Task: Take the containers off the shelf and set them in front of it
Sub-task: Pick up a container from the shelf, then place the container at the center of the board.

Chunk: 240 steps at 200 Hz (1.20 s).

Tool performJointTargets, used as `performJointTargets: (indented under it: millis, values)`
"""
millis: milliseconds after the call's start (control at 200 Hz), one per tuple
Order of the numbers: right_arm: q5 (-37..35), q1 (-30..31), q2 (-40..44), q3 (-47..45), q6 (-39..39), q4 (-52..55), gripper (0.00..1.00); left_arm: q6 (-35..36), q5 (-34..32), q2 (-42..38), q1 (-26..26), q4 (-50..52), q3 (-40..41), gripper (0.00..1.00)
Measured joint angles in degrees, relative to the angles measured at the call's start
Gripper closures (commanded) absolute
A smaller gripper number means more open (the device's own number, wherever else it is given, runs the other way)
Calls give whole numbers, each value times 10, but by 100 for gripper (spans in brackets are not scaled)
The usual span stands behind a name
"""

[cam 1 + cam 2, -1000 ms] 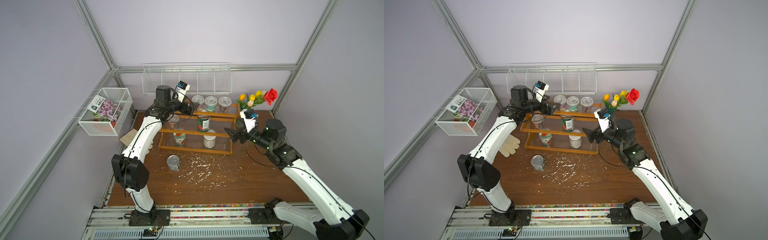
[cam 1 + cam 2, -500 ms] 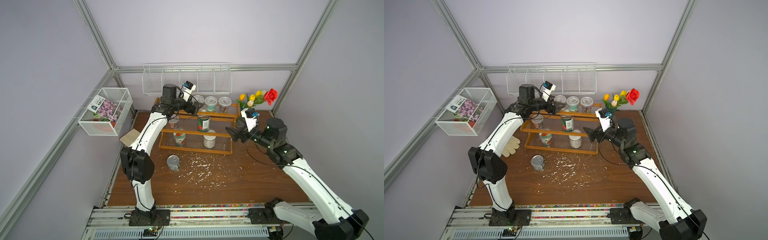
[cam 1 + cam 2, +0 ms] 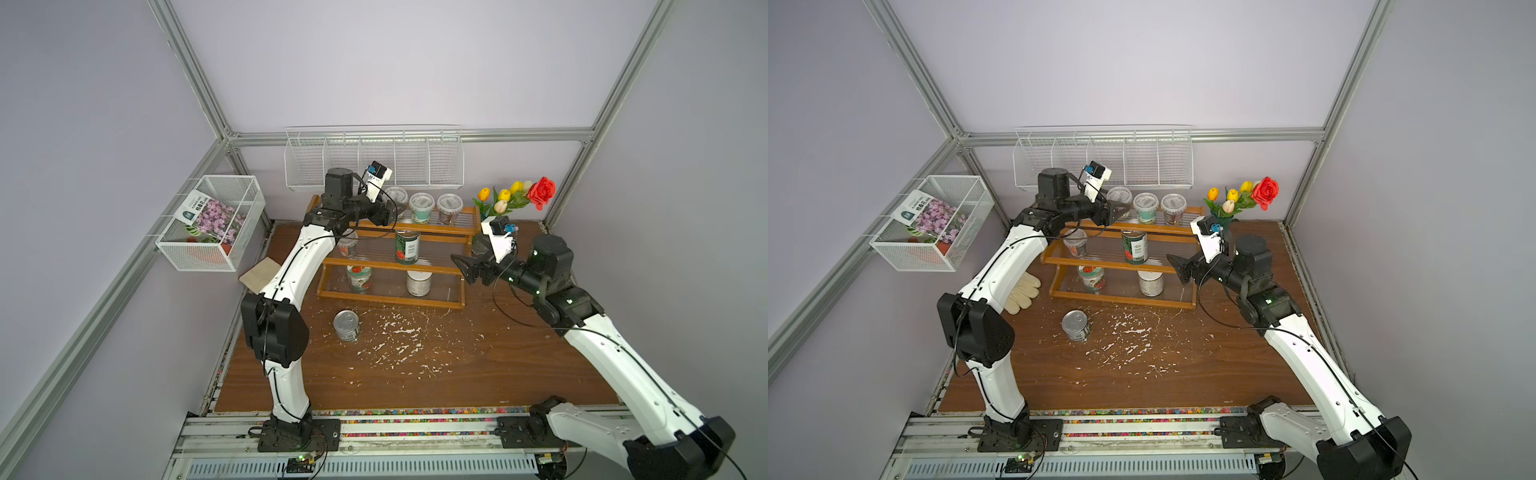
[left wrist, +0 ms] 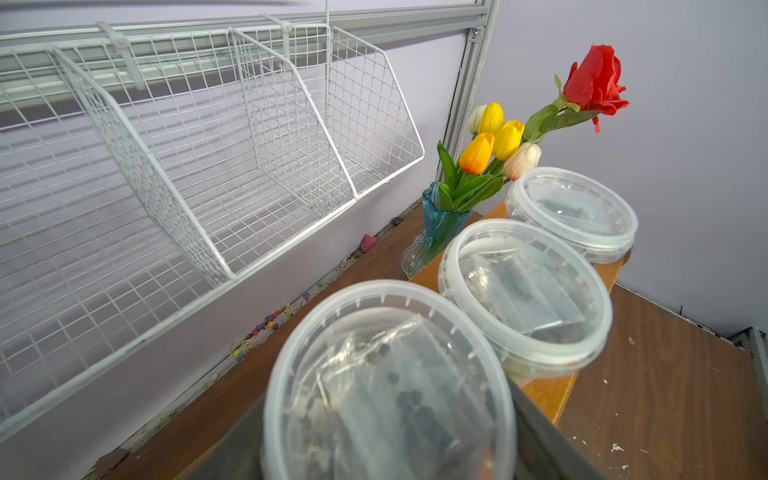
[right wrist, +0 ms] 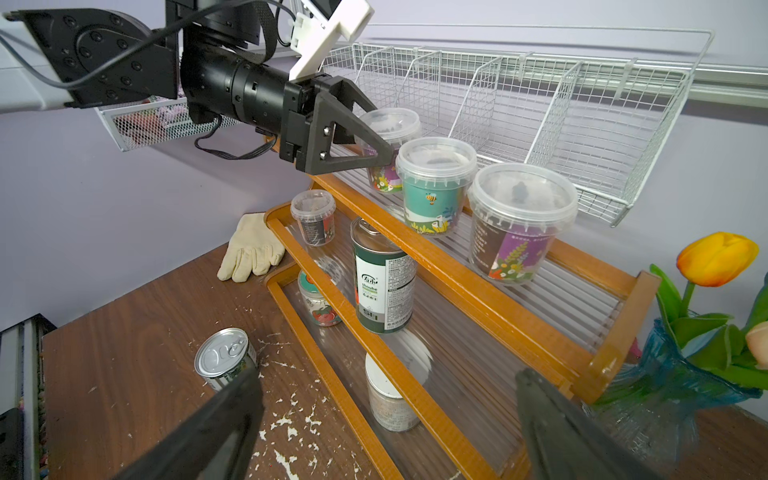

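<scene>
containers: seven stand on the shelf [image 3: 390, 300], and one short tin can [image 3: 346, 326] stands on the table [image 3: 457, 374] in front of its left half. from the left, the small cup [image 5: 313, 216] and the tall can [image 5: 382, 282] share the middle tier. the strawberry jar [image 5: 320, 299] and the white-lid jar [image 5: 390, 390] share the bottom one. the top tier holds the left cup [image 5: 388, 124], the teal cup [image 5: 434, 183] and the brown cup [image 5: 519, 220].

the left gripper [image 3: 1121, 210] reaches in level from the shelf's left end, and the left cup stands upright between its fingers. in the left wrist view the dark fingers [image 4: 540, 436] press both sides of the cup, so i read the jaws as closed on it, with the cup not yet lifted off its tier. the cup's long axis is vertical, square across the fingers. the near fingertip ends just beside the teal cup, perhaps touching it. so the lift probably has to go straight up before swinging forward, or the neighbour may be dragged along. the left arm is plainly the nearer one to this cup.

the right gripper [image 3: 460, 269] hangs at the shelf's right end, level with the middle tier. its fingers are spread wide and hold nothing.

a second ago the left gripper stood wide open, a little to the left of the cup. it has since slid in around it and closed. the right arm and every container look to be where they were.
</scene>
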<state>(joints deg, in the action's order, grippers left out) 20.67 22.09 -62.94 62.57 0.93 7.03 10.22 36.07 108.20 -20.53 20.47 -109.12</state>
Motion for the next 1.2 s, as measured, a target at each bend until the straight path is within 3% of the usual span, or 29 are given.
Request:
performJointTargets:
  millis: [215,510,725,900,1075,1200]
  values:
    - [5,0,0,0,0,0,3,1,-15,-63,0,-5,57,33]
    - [13,0,0,0,1,3,3,-5,-51,-228,-27,-21,194,34]
    - [19,0,19,-13,9,17,3,-57,-124,-353,-137,-69,387,35]
    - [22,-2,59,-49,15,26,3,-114,-188,-407,-227,-133,550,36]
    - [24,-3,89,-87,19,28,3,-164,-234,-413,-263,-239,720,37]
    - [29,-3,99,-115,18,25,3,-186,-260,-385,-266,-308,796,37]
